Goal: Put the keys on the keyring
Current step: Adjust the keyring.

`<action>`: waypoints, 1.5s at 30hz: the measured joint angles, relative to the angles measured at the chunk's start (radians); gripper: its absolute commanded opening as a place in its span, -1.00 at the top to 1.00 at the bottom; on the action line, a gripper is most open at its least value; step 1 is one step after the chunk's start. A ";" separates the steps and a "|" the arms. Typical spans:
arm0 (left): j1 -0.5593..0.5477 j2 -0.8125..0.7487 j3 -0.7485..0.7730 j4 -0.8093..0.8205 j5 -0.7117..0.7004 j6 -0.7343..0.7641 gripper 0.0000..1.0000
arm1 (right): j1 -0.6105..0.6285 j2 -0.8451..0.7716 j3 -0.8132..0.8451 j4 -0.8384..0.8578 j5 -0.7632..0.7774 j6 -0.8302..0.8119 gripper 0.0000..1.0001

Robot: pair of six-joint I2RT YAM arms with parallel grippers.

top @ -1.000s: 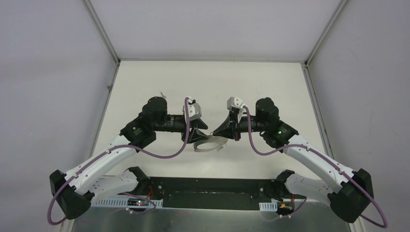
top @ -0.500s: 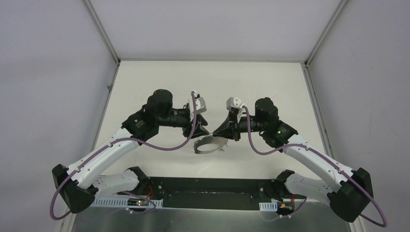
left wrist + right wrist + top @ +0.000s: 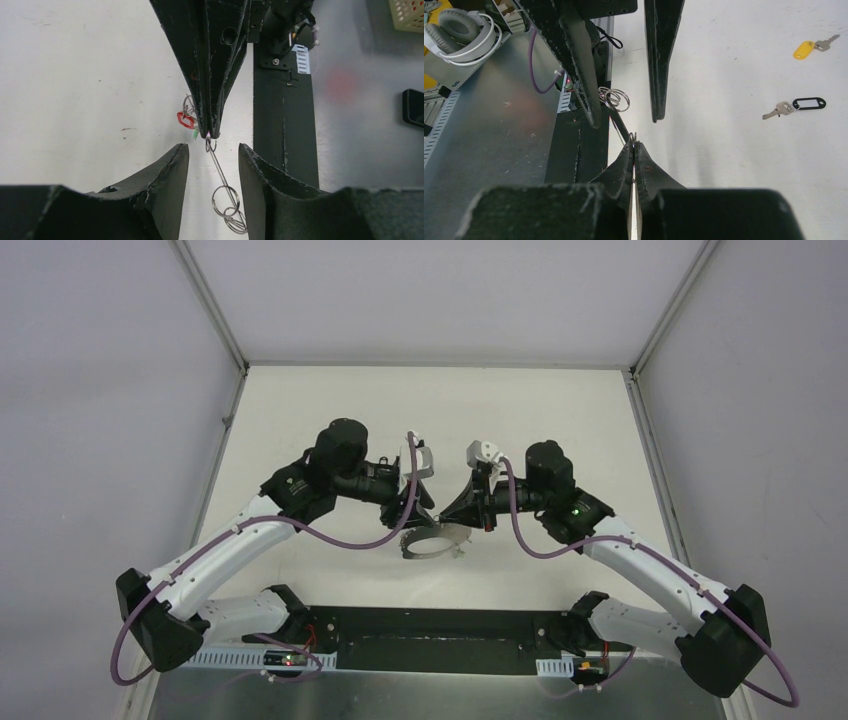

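My right gripper (image 3: 633,143) is shut on one end of the keyring (image 3: 616,98), a broad, flat metal ring with small rings on it. The keyring (image 3: 428,543) hangs as a loop under both grippers above the table's near middle. My left gripper (image 3: 213,148) is open. The keyring runs through the gap between its fingers, touching neither. The right gripper (image 3: 211,134) points tip to tip at it. A key with a yellow tag (image 3: 806,48) and a key with a black tag (image 3: 799,105) lie apart on the white table. A red and green bit (image 3: 187,121) shows behind the right fingers.
The black base plate (image 3: 282,100) and a grey metal shelf border the table's near edge. White headphones (image 3: 459,30) lie on that shelf, a pale mesh basket (image 3: 407,15) and a dark object (image 3: 414,107) farther off. Grey walls enclose the table on three sides.
The left arm has swung right and forward and its wrist has turned, bringing its open fingers around the keyring at the right gripper's tip. The right arm has stayed put.
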 measured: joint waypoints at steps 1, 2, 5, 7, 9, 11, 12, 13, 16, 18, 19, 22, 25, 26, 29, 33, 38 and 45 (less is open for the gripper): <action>0.000 0.008 0.006 -0.003 0.014 0.001 0.20 | 0.000 0.001 0.003 0.000 -0.002 0.000 1.00; 0.000 0.019 0.012 -0.007 0.028 0.001 0.21 | 0.000 0.002 0.006 0.001 -0.003 0.000 1.00; 0.000 0.043 0.025 -0.010 0.052 0.000 0.24 | 0.000 0.008 0.016 0.001 -0.008 0.003 1.00; 0.000 0.056 0.030 -0.010 0.052 0.000 0.25 | 0.000 0.011 0.021 0.000 -0.008 0.004 1.00; 0.000 0.060 0.030 -0.010 0.051 0.000 0.28 | 0.000 0.012 0.024 0.000 -0.008 0.005 1.00; 0.000 0.060 0.030 -0.011 0.048 0.000 0.31 | 0.000 0.012 0.026 0.001 -0.008 0.008 1.00; 0.000 0.060 0.030 -0.011 0.047 0.000 0.32 | 0.000 0.012 0.026 0.001 -0.008 0.008 1.00; 0.000 0.061 0.030 -0.011 0.045 0.000 0.33 | 0.000 0.012 0.026 0.000 -0.008 0.009 1.00; 0.000 0.061 0.030 -0.014 0.042 0.003 0.36 | 0.000 0.015 0.026 0.000 -0.008 0.011 1.00; 0.000 0.061 0.030 -0.017 0.035 0.005 0.38 | 0.000 0.017 0.026 0.000 -0.008 0.012 1.00; 0.000 0.061 0.030 -0.019 0.029 0.006 0.38 | 0.000 0.019 0.026 0.000 -0.008 0.012 1.00; 0.000 0.061 0.030 -0.031 0.015 0.011 0.39 | 0.000 0.025 0.028 0.000 -0.008 0.016 1.00; -0.004 0.061 0.030 -0.045 0.009 0.023 0.39 | 0.000 0.031 0.037 -0.001 -0.008 0.023 1.00; -0.006 0.061 0.030 -0.049 0.006 0.029 0.38 | 0.000 0.032 0.040 0.000 -0.008 0.024 1.00; -0.013 0.061 0.030 -0.061 -0.003 0.040 0.38 | 0.000 0.032 0.045 0.000 -0.008 0.027 1.00; -0.018 0.061 0.030 -0.066 -0.011 0.052 0.52 | 0.000 0.037 0.048 0.000 -0.008 0.031 1.00; -0.032 0.061 0.030 -0.067 -0.031 0.059 0.61 | 0.000 0.040 0.048 -0.001 -0.009 0.034 1.00; -0.032 0.061 0.031 -0.066 -0.063 0.062 1.00 | 0.001 0.042 0.048 -0.001 -0.011 0.037 1.00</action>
